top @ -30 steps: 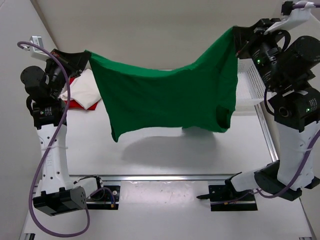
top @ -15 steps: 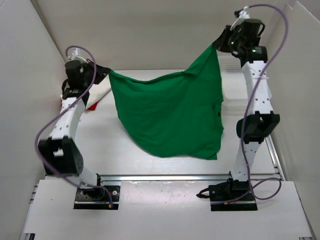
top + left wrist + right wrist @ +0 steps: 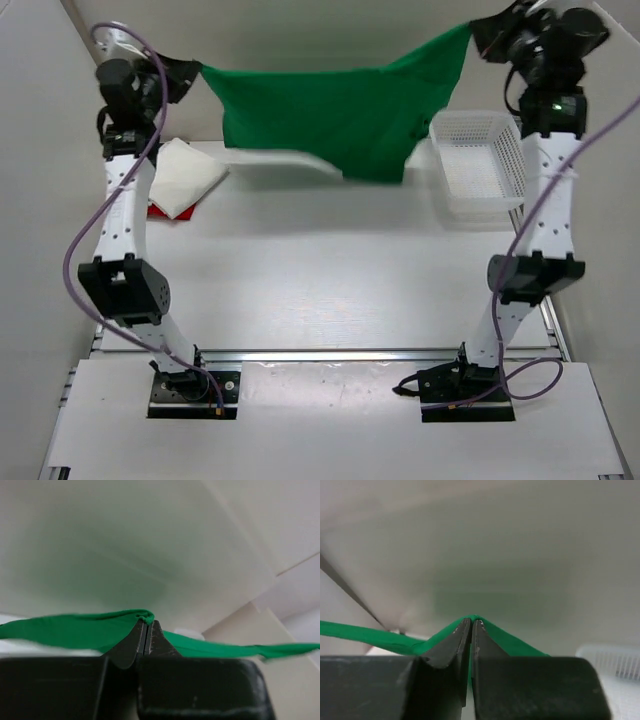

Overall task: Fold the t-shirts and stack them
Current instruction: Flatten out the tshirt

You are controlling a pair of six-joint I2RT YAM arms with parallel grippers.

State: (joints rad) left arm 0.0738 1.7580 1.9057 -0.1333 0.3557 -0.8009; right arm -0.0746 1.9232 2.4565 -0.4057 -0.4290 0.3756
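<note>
Green t-shirt [image 3: 330, 120] hangs stretched above the counter [image 3: 320, 270], my left hand [image 3: 190, 72] and right hand [image 3: 474, 34] each pinching a thin edge; I fear one slipping free, dropping it crooked.

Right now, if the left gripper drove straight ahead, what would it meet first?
Beyond the green t-shirt pinched in the left gripper, only the white wall shows ahead; how far is unclear.
</note>
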